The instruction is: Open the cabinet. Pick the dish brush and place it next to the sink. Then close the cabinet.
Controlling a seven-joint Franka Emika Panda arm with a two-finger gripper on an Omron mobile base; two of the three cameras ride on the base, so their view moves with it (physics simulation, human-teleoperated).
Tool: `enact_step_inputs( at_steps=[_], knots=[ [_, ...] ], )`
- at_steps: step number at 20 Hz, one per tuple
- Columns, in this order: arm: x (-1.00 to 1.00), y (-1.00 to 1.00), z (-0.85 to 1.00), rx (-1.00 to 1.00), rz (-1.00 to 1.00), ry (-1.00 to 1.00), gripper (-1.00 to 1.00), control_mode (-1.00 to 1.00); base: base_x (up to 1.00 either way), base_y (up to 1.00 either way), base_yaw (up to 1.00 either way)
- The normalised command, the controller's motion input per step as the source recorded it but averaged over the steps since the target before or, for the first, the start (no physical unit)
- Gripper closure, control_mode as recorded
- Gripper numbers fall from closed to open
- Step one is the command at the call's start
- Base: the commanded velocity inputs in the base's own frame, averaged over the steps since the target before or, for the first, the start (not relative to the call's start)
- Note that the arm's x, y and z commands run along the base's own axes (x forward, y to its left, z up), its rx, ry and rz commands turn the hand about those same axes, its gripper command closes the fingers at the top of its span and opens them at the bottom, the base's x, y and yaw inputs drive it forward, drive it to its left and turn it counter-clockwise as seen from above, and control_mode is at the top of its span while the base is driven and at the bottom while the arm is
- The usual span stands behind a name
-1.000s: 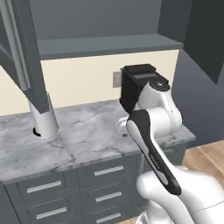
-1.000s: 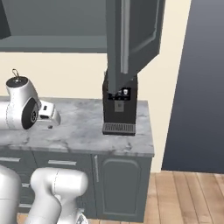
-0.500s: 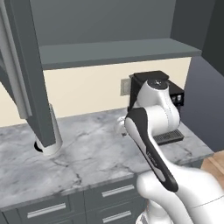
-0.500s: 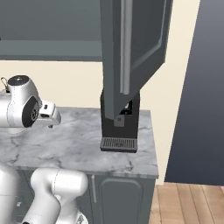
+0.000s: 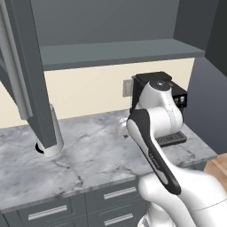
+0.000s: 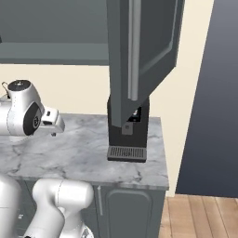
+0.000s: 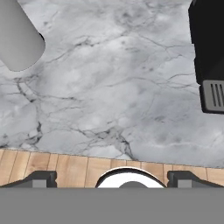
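Observation:
The cabinet (image 5: 116,52) on the wall stands open. Its left door (image 5: 27,75) swings out at the left of the left base view, and its right door (image 6: 145,51) with a long silver handle (image 6: 134,46) hangs forward in the right base view. What I can see of its grey shelf is bare. The dish brush and the sink are out of view. My gripper (image 7: 112,180) is open and empty, its dark fingertips (image 7: 42,178) wide apart, and it looks down on the marble counter (image 7: 109,87). It also hovers above the counter in the right base view (image 6: 54,133).
A white paper-towel roll (image 5: 51,133) stands on the counter under the left door. A black coffee machine (image 6: 128,132) sits at the counter's right end, partly behind the right door. Drawers (image 5: 111,195) run below the counter, and wooden floor (image 6: 200,216) lies to the right.
The whole picture has shifted in both base views, so the base has driven; the counter and cabinet now look closer. The arm keeps its pose and the jaws stay open.

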Motion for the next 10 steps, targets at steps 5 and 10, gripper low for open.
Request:
enact_step_inputs(
  at_steps=[5, 10],
  knots=[
    [0.0, 0.0, 0.0, 0.0, 0.0, 0.0, -1.0, 1.0, 0.0, 0.0, 0.0],
    [0.0, 0.0, 0.0, 0.0, 0.0, 0.0, -1.0, -1.0, 0.0, 0.0, 0.0]
  ],
)
